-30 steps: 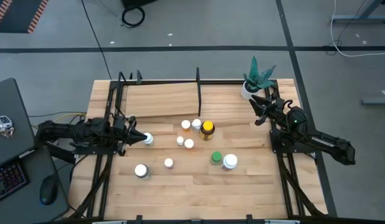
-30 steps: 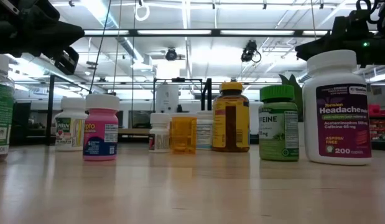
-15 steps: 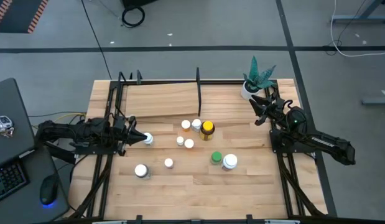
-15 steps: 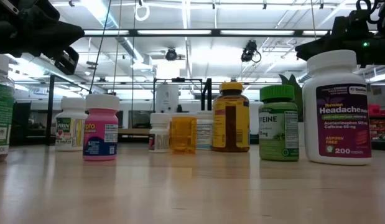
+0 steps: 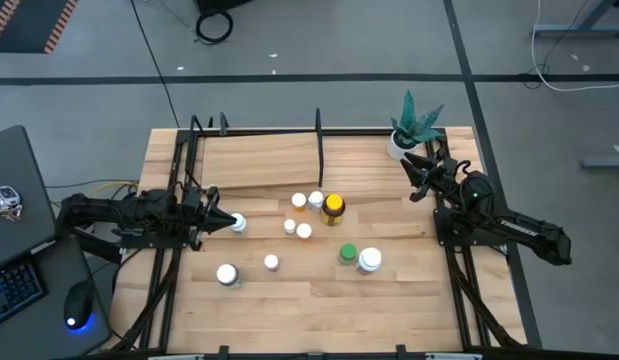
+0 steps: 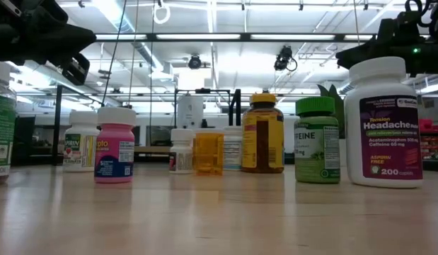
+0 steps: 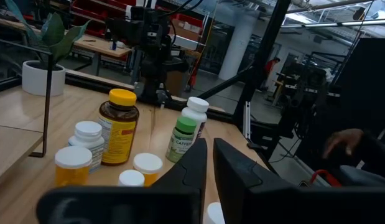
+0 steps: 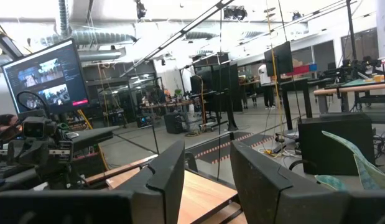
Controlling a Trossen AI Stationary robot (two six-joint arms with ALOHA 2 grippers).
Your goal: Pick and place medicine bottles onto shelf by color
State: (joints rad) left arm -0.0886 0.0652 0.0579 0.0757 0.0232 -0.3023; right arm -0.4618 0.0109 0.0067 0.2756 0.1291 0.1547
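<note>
Bottles all sit on the table (image 5: 389,300), none on the shelf (image 5: 259,160) so far. Shelf is the light board framed by black rods at the far edge, with a rod divider about midway along the frame.

Looking down from above: amber bottle (image 5: 334,208) with the yellow cap stands near the middle, with a white bottle (image 5: 316,200) and an orange bottle (image 5: 299,201) just beside it on the left arm's side. Two small white caps (image 5: 297,229) sit a bit nearer the front. Green bottle (image 5: 347,254) is right against the big white bottle (image 5: 369,261), the one that reads Headache in the low view. Another small white one (image 5: 271,262) and a larger white-capped bottle (image 5: 227,274) stand apart toward the front left.

Left gripper (image 5: 229,222) is held high over the table on the left side, jaws pressed together, tip well above a white bottle cap (image 5: 238,224). In the left wrist view the two fingers (image 7: 232,168) run nearly side by side with just a thin slit between them, nothing pinched.

Right gripper (image 5: 411,165) is up by the far right corner, next to the plant pot (image 5: 399,143), well away from the bottles. Its jaws are partly open and hold nothing.

Low view lines the bottles up: pink bottle (image 6: 115,145), orange one, amber, green, then the big white one nearest the camera.
</note>
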